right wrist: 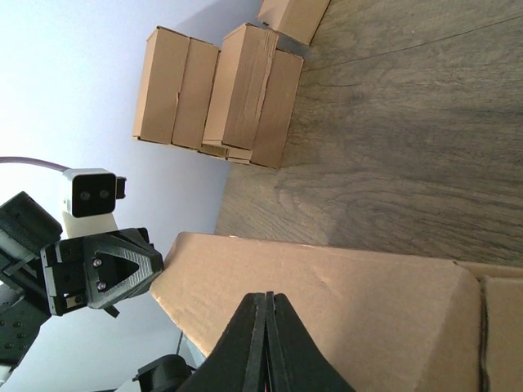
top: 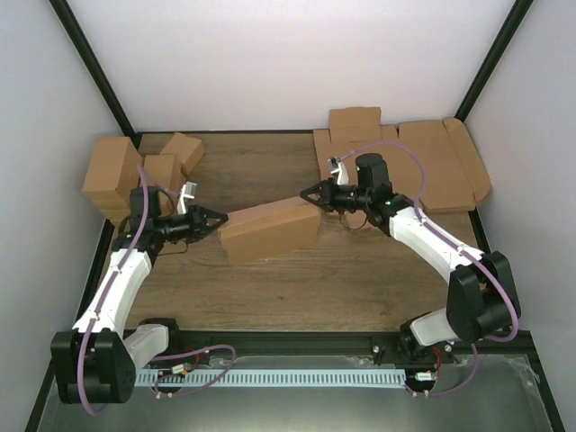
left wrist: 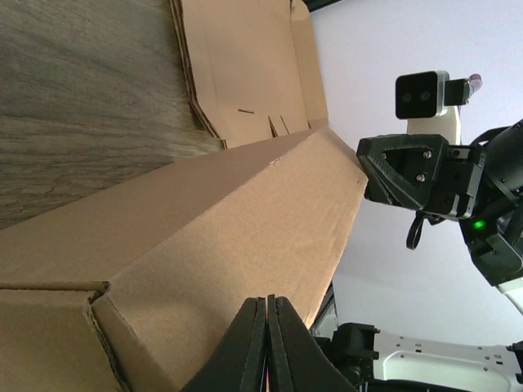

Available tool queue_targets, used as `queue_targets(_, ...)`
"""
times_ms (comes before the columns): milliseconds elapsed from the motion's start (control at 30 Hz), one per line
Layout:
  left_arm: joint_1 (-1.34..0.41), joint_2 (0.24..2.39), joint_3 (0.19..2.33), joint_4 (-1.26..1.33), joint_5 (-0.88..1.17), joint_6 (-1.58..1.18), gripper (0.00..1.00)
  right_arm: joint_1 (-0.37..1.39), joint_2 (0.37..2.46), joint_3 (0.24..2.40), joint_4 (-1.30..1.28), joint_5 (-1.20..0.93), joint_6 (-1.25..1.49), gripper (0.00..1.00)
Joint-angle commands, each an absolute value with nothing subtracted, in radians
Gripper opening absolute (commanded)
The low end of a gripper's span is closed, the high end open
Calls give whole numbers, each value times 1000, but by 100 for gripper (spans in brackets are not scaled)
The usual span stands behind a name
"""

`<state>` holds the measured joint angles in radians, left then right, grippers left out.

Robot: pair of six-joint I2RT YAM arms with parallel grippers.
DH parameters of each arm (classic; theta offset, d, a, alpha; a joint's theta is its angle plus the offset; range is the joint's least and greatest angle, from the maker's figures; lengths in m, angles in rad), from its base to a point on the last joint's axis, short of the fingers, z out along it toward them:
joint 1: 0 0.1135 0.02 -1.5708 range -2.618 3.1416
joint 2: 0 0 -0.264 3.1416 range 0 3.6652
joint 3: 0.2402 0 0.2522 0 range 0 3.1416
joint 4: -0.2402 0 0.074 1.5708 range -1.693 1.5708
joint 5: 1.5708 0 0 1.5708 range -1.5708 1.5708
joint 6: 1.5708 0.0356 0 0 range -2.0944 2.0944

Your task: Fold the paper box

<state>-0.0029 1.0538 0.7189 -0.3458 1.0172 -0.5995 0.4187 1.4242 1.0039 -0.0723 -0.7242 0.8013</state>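
One wooden table holds everything. At least two flat cardboard sheets lie at its back right. One paper box, folded closed, sits at the centre between your two arms. At least three small cartons cluster at the back left. Your left gripper and right gripper each meet one end of the box, jaws pressed together and gripping nothing.

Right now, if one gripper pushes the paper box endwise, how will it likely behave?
Probably light: the paper box is thin, hollow cardboard. It would likely slide or pivot rather than tip, being long. Its ends may dent, since the shut left gripper and right gripper touch it only by narrow tips.
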Motion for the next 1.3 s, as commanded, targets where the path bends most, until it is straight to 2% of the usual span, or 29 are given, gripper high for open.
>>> queue_targets(0, -7, 1070, 678, -379, 1002, -569, 4, 397, 1441, 951, -36, -771, 797, 1)
queue_targets(167, -7, 1083, 660, -382, 1000, -555, 4, 393, 1446, 888, 6, -779, 810, 1)
queue_targets(433, -7, 1084, 659, -385, 990, -550, 4, 393, 1423, 909, -23, -771, 812, 1)
queue_targets(767, -7, 1091, 686, -405, 989, -540, 4, 368, 1418, 1115, -153, -788, 741, 1)
queue_targets(1133, -6, 1086, 685, -410, 987, -538, 4, 365, 1463, 887, 4, -847, 791, 1)
queue_targets(1267, -6, 1086, 686, -409, 985, -540, 4, 365, 1442, 906, -24, -840, 782, 1)
